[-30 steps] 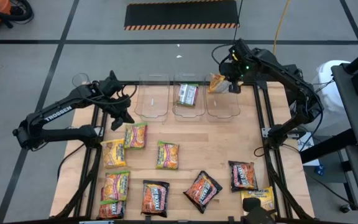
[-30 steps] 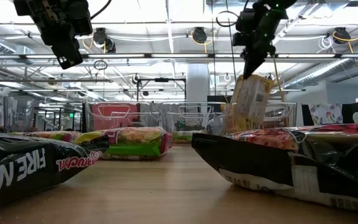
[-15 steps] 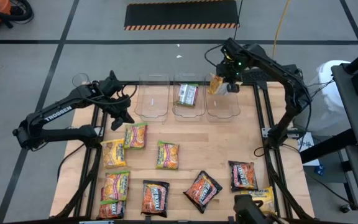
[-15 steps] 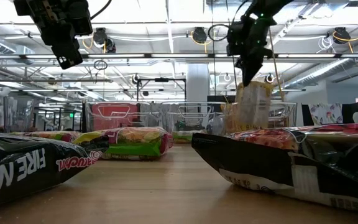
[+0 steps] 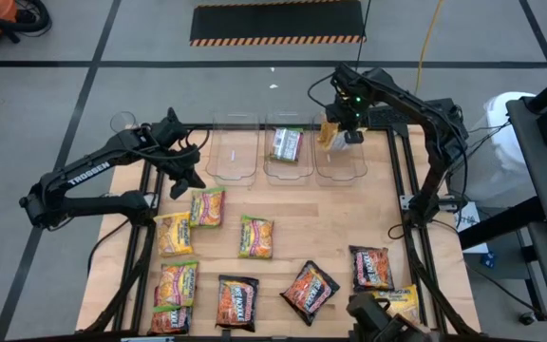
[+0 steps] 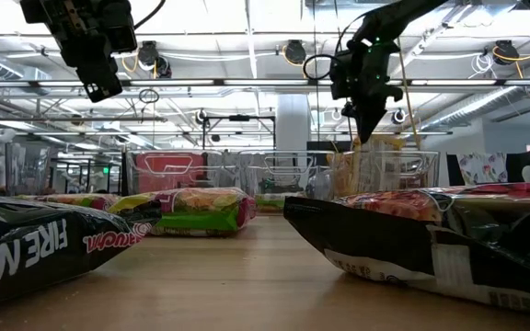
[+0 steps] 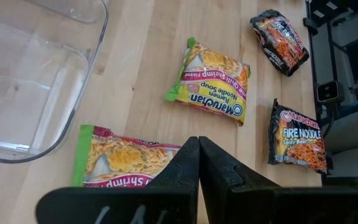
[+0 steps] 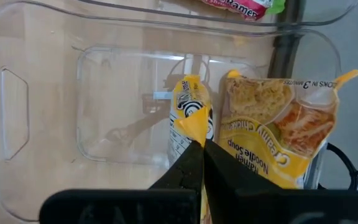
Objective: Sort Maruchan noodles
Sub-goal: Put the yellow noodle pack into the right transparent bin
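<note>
The right gripper [image 5: 335, 130] has swung its yellow packet [image 5: 328, 133] further over the right-hand bin [image 5: 342, 161] and lower, jaws pinched on its top edge; a drop looks imminent. The left gripper [image 5: 186, 178] stays closed and empty above the loose packets [image 5: 255, 237] on the table [image 5: 330, 228].

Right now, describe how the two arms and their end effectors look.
Both arms are dark, jointed and slim, with black cables looped along the links. The left arm carries white TROSSEN lettering on its long link; the right arm shows a small green light near its wrist. The left end effector and right end effector each end in two flat, matte black tapering fingers.
</note>
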Controlling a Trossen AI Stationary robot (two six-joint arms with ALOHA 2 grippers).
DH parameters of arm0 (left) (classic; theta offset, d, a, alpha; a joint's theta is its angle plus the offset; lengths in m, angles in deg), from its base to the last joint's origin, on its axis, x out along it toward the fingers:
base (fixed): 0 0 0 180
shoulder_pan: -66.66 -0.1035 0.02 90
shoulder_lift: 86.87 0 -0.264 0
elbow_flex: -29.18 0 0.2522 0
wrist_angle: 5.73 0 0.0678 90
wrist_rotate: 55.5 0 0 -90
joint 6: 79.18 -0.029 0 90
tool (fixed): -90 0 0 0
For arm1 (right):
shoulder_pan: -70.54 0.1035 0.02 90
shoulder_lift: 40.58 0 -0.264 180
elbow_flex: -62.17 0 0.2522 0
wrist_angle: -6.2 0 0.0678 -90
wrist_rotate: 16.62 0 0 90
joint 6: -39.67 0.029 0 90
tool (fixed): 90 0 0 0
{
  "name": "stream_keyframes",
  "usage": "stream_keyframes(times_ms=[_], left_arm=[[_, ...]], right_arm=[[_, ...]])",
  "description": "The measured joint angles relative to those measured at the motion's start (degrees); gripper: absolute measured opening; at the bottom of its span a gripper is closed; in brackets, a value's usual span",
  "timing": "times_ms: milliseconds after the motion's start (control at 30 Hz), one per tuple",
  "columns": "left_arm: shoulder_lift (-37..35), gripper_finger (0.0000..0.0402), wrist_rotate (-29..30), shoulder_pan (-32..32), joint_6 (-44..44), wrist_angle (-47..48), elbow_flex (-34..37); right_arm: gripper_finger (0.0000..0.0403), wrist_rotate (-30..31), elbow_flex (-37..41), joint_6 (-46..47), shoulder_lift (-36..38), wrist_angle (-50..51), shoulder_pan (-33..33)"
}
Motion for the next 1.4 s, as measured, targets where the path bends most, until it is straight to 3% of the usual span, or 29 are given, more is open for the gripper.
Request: stream_keyframes(times_ms=[733,1200,1400], left_arm=[[0.0,0.0008,0.0,0.0,0.9,0.0,0.0],[0.0,0.0008,0.0,0.0,1.2,-1.3,0.0],[0.0,0.0008,0.0,0.0,1.2,-1.3,0.0]], right_arm=[[0.0,0.1,0.0,-0.9,-6.0,-3.7,-2.7],[0.0,0.2,0.0,-4.8,-6.2,-10.1,-3.2],[0.0,4.6,0.0,-5.6,-6.2,-15.3,-2.5]])
